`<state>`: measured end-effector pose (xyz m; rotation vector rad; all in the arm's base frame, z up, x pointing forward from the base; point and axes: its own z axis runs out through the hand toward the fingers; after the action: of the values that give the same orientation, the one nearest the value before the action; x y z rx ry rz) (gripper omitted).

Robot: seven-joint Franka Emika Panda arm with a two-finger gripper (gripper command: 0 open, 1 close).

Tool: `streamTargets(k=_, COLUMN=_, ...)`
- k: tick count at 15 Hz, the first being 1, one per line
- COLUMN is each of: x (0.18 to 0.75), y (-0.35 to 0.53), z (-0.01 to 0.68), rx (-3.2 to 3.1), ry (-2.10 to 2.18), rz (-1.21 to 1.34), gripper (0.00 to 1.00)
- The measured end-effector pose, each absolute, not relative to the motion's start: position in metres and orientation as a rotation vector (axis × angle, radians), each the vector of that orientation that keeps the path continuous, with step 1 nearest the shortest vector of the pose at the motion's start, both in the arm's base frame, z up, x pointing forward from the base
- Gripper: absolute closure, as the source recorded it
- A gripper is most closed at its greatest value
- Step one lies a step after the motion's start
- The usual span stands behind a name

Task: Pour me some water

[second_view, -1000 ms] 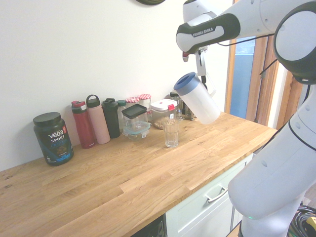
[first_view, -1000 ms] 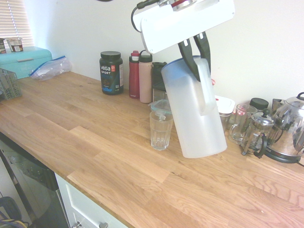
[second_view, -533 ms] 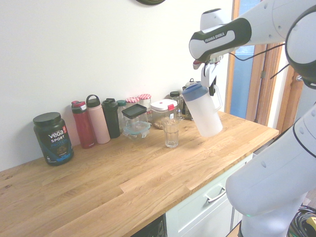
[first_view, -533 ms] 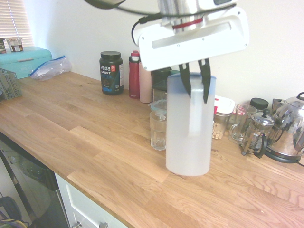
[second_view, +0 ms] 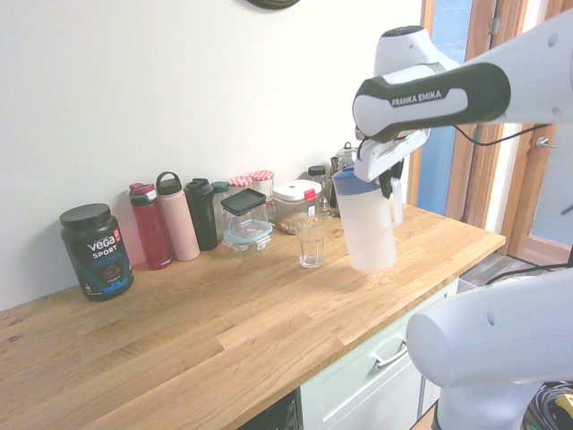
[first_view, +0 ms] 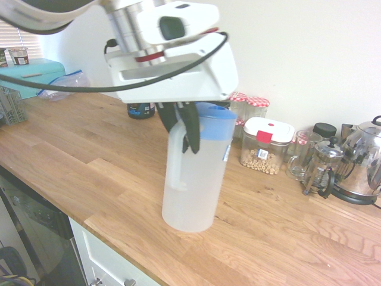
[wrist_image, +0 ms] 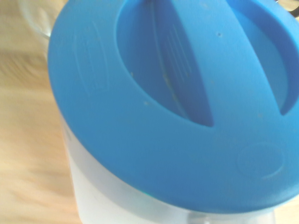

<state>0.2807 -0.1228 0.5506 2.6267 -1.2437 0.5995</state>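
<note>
The tall frosted pitcher with its blue lid stands almost upright, its base at or just over the wooden counter. My gripper is shut on the pitcher's handle from above. In the second exterior view the pitcher is just right of the ribbed drinking glass, a small gap between them. My arm and the pitcher hide the glass in the first exterior view. I cannot make out the water in the glass or in the pitcher.
Along the wall stand a black Vega tub, three bottles, a lidded glass box and jars. A French press and kettle sit further along. The counter's front edge runs close to the pitcher.
The pitcher has swung from tilted over the glass back to upright. It has come down and moved away from the glass toward the counter's front edge, still in my grip.
</note>
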Motion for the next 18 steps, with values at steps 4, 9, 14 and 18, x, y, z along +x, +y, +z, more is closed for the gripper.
streamTargets(k=4, x=0.286, y=-0.043, z=0.54, rx=2.497, ry=-1.334, rz=0.84, gripper=1.0)
streamTargets(k=9, x=0.293, y=0.061, z=0.537, rx=2.429, ry=-1.264, rz=1.084, gripper=1.0)
streamTargets(k=14, x=0.284, y=0.127, z=0.529, rx=2.513, ry=-1.18, rz=1.139, gripper=1.0)
streamTargets(k=18, x=0.311, y=0.181, z=0.527, rx=2.624, ry=-1.117, rz=1.144, gripper=1.0)
